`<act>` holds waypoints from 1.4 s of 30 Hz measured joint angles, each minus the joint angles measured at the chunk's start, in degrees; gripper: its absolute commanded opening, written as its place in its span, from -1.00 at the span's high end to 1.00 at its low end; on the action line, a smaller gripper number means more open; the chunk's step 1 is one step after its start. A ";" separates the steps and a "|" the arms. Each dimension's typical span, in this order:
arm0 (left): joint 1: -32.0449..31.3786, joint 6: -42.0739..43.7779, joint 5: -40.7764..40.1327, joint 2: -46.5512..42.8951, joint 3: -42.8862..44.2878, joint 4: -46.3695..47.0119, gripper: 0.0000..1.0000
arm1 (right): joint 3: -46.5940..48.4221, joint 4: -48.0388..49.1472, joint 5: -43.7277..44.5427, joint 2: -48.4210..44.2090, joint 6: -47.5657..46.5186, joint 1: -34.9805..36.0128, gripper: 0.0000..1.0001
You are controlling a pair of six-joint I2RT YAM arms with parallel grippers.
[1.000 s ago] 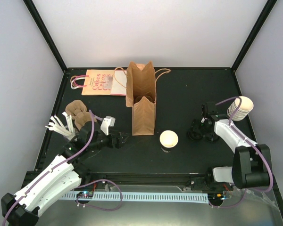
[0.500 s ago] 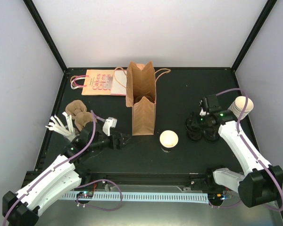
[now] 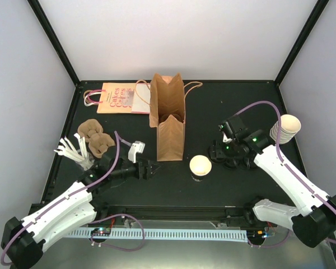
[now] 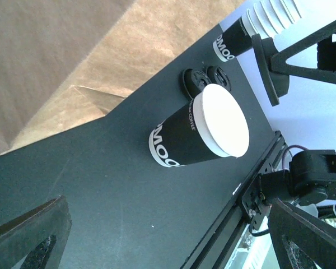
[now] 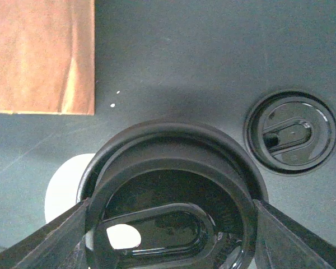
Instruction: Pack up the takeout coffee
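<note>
A black-walled paper takeout coffee cup [image 3: 200, 166] with white lettering and a cream-white top stands upright, with no lid on it, on the black table [image 3: 229, 106]. It sits just right of the foot of the tall brown paper bag [image 3: 171, 140], between the two arms.

The right gripper [image 3: 217, 151], just beside the cup on its right, is clamped on a round black plastic lid [image 5: 168, 168], one finger pressed to each side of its rim. In the right wrist view the lid fills the lower frame, and a sliver of the cup's pale top shows past its left edge (whether lid and cup touch cannot be told). Other black lids [image 3: 242, 161] lie flat on the table just right of that gripper.

The left gripper [image 3: 148, 168] hangs low on the cup's other side, near the bag's near-left corner, its fingers spread wide apart and holding nothing. Its wrist camera looks across the tabletop at the cup's lettered side, with the bag to the left.

A nested stack of lidless cups [image 3: 285, 129] stands at the table's right edge. At the far left a pink printed paper bag [image 3: 117, 98] lies flat. Nearer the arms sit brown moulded pulp trays [image 3: 95, 137] and a cluster of white sticks [image 3: 73, 150].
</note>
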 measured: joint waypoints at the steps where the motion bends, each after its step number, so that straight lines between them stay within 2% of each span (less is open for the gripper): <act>1: -0.39 -0.22 0.02 0.28 -0.02 0.28 -0.97 | 0.22 -0.31 0.11 0.02 0.00 1.05 -0.43; 11: -2.99 -1.29 -0.24 2.25 -0.04 2.60 -0.98 | 2.32 -2.12 0.61 1.51 0.15 9.03 -0.43; 31: -5.53 -2.25 -1.60 4.66 -0.04 5.20 -0.97 | 3.56 -2.49 2.27 4.68 0.63 18.10 -0.43; 33: -5.77 -2.34 -1.62 4.92 -0.04 5.25 -0.94 | 3.56 -2.49 2.47 5.07 0.74 18.71 -0.43; 39: -6.27 -2.95 -1.60 6.45 -0.04 6.82 -0.66 | 3.56 -2.45 3.08 7.06 1.05 20.52 -0.43; 42: -6.43 -3.30 -1.60 7.72 -0.04 7.91 -0.64 | 3.56 -2.43 3.82 8.15 1.25 21.33 -0.43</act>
